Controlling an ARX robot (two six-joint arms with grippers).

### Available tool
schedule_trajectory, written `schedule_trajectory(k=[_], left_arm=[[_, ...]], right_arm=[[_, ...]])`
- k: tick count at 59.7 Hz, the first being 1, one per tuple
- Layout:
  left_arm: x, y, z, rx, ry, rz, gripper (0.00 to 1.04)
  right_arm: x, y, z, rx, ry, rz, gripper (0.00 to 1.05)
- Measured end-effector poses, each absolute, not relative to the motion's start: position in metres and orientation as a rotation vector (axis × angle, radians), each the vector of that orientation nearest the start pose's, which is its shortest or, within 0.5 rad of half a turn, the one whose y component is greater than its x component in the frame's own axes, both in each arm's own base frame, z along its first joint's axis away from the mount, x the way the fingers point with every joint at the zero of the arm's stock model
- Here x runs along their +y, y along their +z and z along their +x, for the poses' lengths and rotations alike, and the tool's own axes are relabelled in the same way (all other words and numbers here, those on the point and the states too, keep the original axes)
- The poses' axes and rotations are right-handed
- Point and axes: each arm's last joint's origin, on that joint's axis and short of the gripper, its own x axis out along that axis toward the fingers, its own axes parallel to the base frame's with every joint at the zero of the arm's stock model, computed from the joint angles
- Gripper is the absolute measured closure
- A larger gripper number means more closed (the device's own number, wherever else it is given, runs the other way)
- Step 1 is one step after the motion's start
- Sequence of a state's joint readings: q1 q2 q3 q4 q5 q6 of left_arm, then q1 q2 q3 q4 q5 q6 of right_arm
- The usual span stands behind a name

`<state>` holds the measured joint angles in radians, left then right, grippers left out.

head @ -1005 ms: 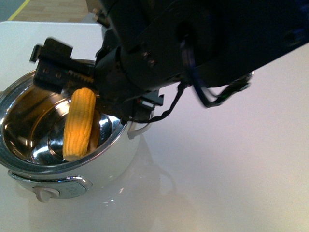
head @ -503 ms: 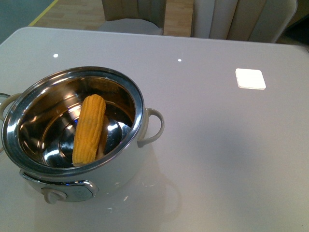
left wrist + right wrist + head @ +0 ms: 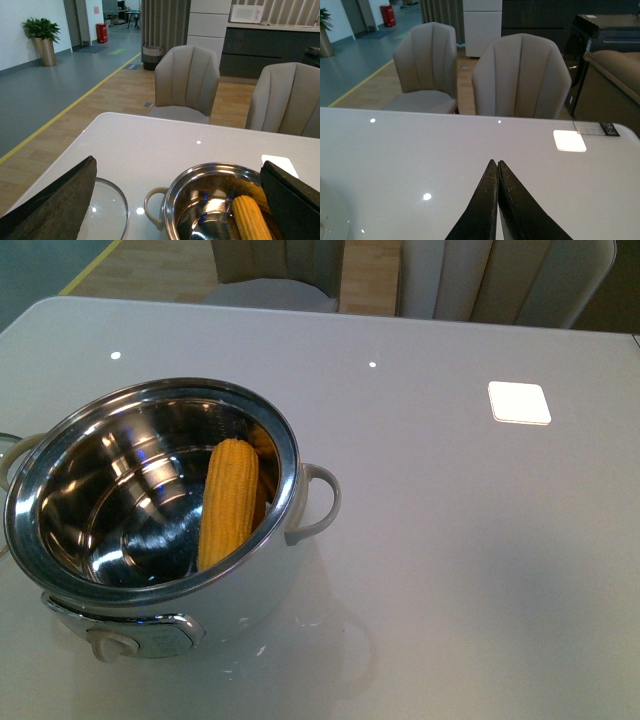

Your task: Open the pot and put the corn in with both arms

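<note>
The white pot (image 3: 240, 605) stands open at the table's front left, its steel inside showing. The yellow corn (image 3: 229, 503) lies in it, leaning against the right inner wall. In the left wrist view the pot (image 3: 200, 175) and corn (image 3: 252, 220) lie below my left gripper (image 3: 180, 200), which is open and empty, its black fingers (image 3: 55, 205) far apart. The glass lid (image 3: 107, 212) lies flat on the table beside the pot. My right gripper (image 3: 495, 165) is shut and empty above bare table. Neither arm shows in the front view.
The reflection of a square ceiling light shows at the table's far right, also in the right wrist view (image 3: 569, 140). Beige chairs (image 3: 520, 80) stand behind the table's far edge.
The arm that covered the front view earlier has pulled out of sight. The corn has rolled from the pot's middle to its right inner wall.
</note>
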<state>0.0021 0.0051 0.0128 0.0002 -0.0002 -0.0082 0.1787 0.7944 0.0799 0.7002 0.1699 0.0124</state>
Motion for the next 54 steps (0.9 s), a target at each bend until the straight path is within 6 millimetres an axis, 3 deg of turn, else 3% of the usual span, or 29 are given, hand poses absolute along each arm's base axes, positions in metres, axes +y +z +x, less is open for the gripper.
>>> schedule_trajectory(k=[13, 22, 54], left_arm=[[0.000, 0.167, 0.097, -0.008, 0.002, -0.008, 0.07], [0.000, 0.167, 0.097, -0.008, 0.003, -0.008, 0.07], [0.000, 0.167, 0.097, -0.008, 0.002, -0.008, 0.07]], right_arm=[[0.014, 0.165, 0.141, 0.003, 0.007, 0.006, 1.03], [0.001, 0.169, 0.133, -0.007, 0.000, 0.006, 1.03], [0.000, 0.172, 0.114, -0.018, 0.001, 0.006, 1.03]])
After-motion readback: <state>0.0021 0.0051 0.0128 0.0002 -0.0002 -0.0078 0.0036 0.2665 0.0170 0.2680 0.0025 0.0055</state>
